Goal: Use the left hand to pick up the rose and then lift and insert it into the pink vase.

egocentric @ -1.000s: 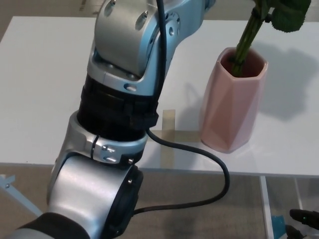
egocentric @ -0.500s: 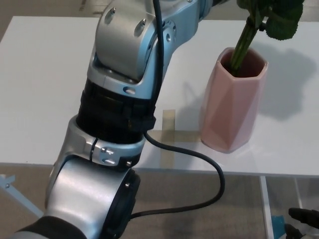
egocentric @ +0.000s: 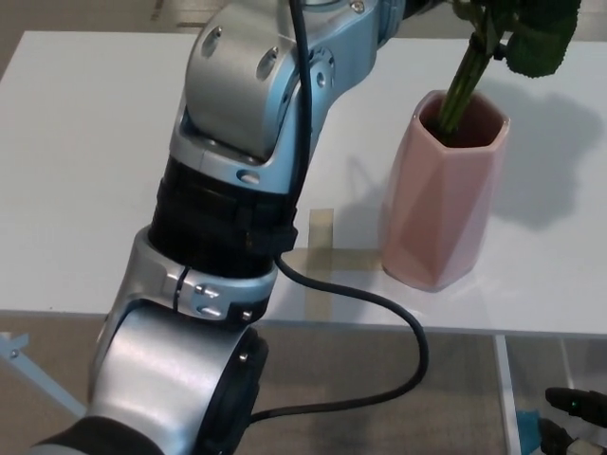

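Observation:
The pink faceted vase (egocentric: pixel 442 194) stands upright on the white table (egocentric: pixel 85 161), right of centre. The rose's green stem (egocentric: pixel 459 90) leans into the vase's mouth, with its lower end inside. A green leaf (egocentric: pixel 541 38) shows at the top edge, and the bloom is out of frame. My left arm (egocentric: pixel 242 171) rises from the bottom left toward the top. Only a dark sliver of my left hand (egocentric: pixel 417 6) shows at the top edge, left of the stem. Dark tips of my right hand (egocentric: pixel 574 408) show at the bottom right, below the table.
A strip of beige tape (egocentric: pixel 322 248) marks the table near its front edge, left of the vase. A black cable (egocentric: pixel 398 322) loops from my left arm over the table edge. The floor (egocentric: pixel 379 417) lies beyond the front edge.
The stem and leaf have shifted a little to the left over the vase. My left arm has edged slightly right and the cable loop has tightened.

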Controlling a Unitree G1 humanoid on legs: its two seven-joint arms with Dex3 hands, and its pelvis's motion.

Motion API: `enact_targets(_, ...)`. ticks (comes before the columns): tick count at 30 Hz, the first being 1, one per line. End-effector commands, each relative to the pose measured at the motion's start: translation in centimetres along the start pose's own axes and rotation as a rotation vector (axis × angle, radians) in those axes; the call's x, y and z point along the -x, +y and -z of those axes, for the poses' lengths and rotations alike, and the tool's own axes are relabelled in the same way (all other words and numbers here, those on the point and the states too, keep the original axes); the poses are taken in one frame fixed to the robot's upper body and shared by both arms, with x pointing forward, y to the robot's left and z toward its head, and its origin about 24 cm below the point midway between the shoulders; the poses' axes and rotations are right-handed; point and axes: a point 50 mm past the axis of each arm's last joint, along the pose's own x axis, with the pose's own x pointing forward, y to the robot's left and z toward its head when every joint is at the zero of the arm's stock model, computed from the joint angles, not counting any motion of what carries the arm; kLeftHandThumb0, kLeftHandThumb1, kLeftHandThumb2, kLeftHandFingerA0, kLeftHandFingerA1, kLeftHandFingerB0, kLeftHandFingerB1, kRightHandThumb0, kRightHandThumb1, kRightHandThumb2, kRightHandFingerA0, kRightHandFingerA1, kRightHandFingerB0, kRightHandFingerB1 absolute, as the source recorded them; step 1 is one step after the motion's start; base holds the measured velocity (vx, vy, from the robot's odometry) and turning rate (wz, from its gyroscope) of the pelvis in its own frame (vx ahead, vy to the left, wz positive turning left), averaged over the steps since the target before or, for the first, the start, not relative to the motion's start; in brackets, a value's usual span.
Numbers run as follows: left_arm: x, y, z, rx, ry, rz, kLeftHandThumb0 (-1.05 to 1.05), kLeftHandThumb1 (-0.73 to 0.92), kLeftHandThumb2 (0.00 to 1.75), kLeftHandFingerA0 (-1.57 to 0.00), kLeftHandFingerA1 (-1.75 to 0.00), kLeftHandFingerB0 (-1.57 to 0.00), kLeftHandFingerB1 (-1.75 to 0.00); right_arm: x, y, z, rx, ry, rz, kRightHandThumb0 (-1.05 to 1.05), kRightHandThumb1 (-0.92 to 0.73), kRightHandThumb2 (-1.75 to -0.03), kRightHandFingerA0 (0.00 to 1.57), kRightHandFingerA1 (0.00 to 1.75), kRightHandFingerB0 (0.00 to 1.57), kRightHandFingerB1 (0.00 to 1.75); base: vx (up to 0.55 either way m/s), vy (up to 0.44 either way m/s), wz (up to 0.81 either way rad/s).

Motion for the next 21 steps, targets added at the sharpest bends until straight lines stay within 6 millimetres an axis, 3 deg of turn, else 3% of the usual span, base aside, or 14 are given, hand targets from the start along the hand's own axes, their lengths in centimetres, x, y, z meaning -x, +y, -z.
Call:
enact_targets(1,-0.1,-0.2,0.4,0.010,0.003,0.005,-0.18,0.81,0.66,-0.78,-1.45,-0.79,-0.79,0.1,0.0,0.2,0.005,0.003,-0.008,-0.26,-0.62,-0.58,0.72,0.45,0.60,0.42,0.00,0.000,0.00)
enact_targets(8,-0.1,-0.3,1.7,0.047,0.030,-0.026,-0.17,0.79,0.67,-0.78,-1.47,-0.82,-0.72,0.0,-0.1,0.0,0.009,-0.002,-0.018,-0.26,-0.63,-0.59,0.71,0.45,0.59,0.41,0.00,0.000,0.00)
enact_targets(21,-0.2,-0.1,4.0,0.058,0.050,-0.028,-0.18,0.81,0.64,-0.85,-1.43,-0.83,-0.75,-0.1,0.2,-0.2,-0.004,-0.006,-0.019,-0.26,-0.63,-0.59,0.72,0.45,0.61,0.42,0.00,0.000,0.00)
